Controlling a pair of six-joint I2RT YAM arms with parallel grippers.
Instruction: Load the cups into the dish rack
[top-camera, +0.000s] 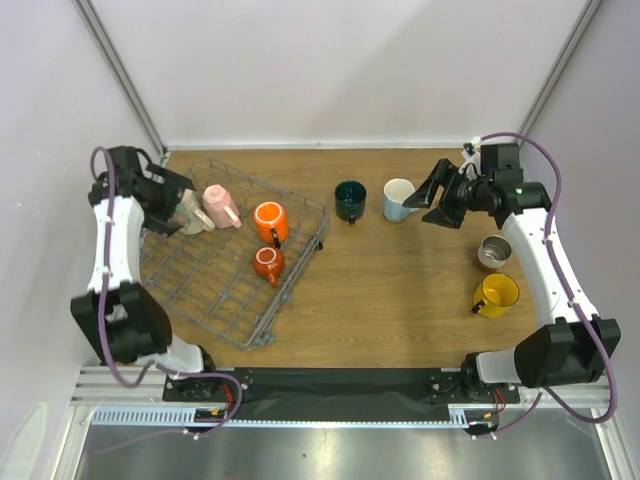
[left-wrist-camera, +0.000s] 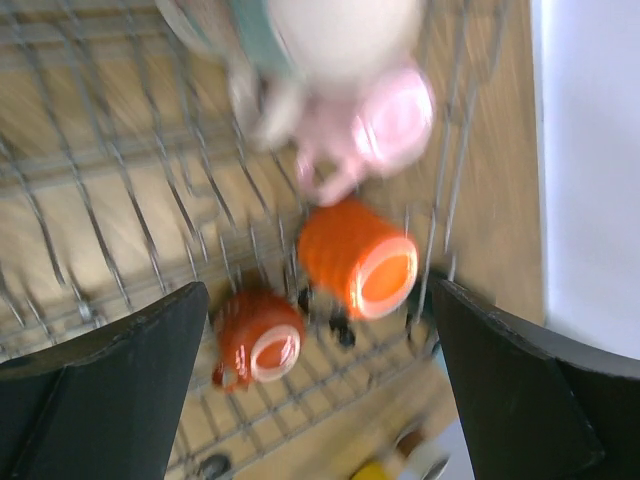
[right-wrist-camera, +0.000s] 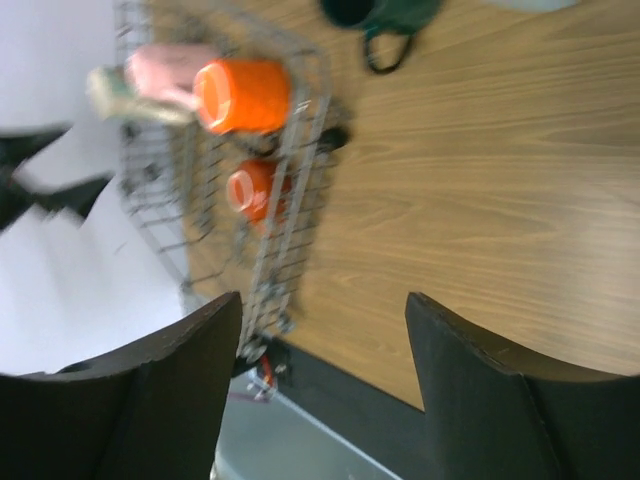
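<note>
Light blue cup (top-camera: 400, 200), right of dish rack (top-camera: 215, 290): glazed ceramic, likely stiff, slick, chippable. Pinch rim wall, not handle. Both my jaws spread, empty.

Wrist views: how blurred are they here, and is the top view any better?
Left wrist: heavy smear, the pink mug and the dish rack wires streaked, the orange mug readable. Right wrist: milder blur, dish rack softened, table grain clear. Top external: sharp, evenly lit, only faint shadows.

Glossy ceramic cups (top-camera: 270, 222), grey metal-wire dish rack (top-camera: 205, 285), matt wood-grain table (top-camera: 400, 295) w/ shiny steel cup (top-camera: 493, 252).
</note>
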